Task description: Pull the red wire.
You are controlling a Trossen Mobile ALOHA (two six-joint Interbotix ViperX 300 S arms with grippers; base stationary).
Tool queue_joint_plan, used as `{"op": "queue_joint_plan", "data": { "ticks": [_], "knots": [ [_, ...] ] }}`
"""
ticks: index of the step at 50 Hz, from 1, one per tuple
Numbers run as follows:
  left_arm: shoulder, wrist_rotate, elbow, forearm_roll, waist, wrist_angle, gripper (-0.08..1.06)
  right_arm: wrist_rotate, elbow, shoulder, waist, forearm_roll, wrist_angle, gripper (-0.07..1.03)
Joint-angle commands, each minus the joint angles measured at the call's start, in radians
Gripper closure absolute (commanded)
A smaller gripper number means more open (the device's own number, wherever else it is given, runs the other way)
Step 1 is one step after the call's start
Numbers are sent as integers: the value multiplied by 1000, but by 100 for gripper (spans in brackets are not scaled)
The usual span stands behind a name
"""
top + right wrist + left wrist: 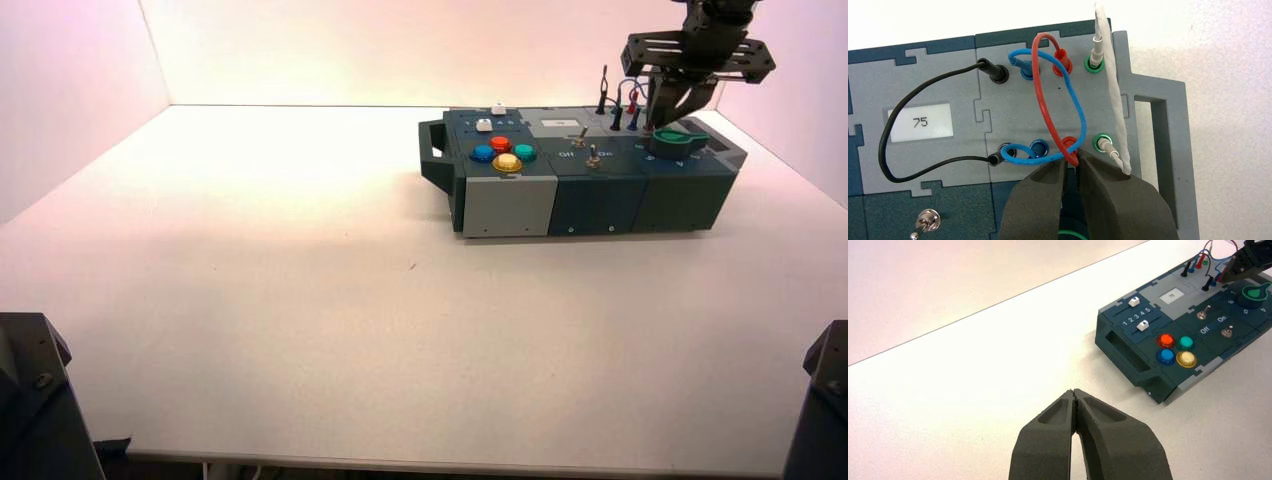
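1. Pale, smooth worktop [330,300] spreads out between plain, pinkish-white walls [400,50], with the box [610,205] towards its far right part.
2. Matt plastic panels in dark blue-green and grey make up the box, joined by jigsaw-like edges; glossy round buttons [505,153] in red, blue, green and yellow sit on its left part.
3. The red wire [1042,100] is a smooth, thin arch on the grey panel at the box's far right part, running between two red sockets, one near the back edge and one nearer the green knob [674,141].
4. The right gripper [1073,154] is at the red wire's end nearer the knob, its tips drawn nearly together, with that end pinched between them.
5. The blue wire [1079,107] loops close by and crosses the red one; the white wire [1114,85] looks slightly ridged, and the black wire [884,137] bows out in a wide curve.
6. Only the right wrist view shows the grip clearly and the small screen [921,122] reading 75; in the high view the wires are a small cluster beside the dark fingers.
7. The left wrist view adds the idle left gripper [1073,391], closed with nothing in it, over the worktop; the high view does not show it.
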Motion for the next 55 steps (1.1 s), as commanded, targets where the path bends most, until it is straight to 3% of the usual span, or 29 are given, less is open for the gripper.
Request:
{"op": "queue_joint_plan", "data": {
  "ticks": [1,12,38,45,55],
  "knots": [
    [-3,2,-25,2,-3,-11,101,-2,-35,-5,-2,-6,-5,89],
    [-3,3,-25,5,-3,-12,101,-11,-37,5,-2,-18,-8,98],
    [-5,3,-26,5,-3,-12,101,-18,-57,-5,-2,-37,5,98],
    [-5,3,-28,5,-3,-12,101,-18,-71,21,-2,-37,32,86],
    [-5,3,-26,5,-5,-12,101,-18,-77,37,0,-37,32,86]
  ]
}}
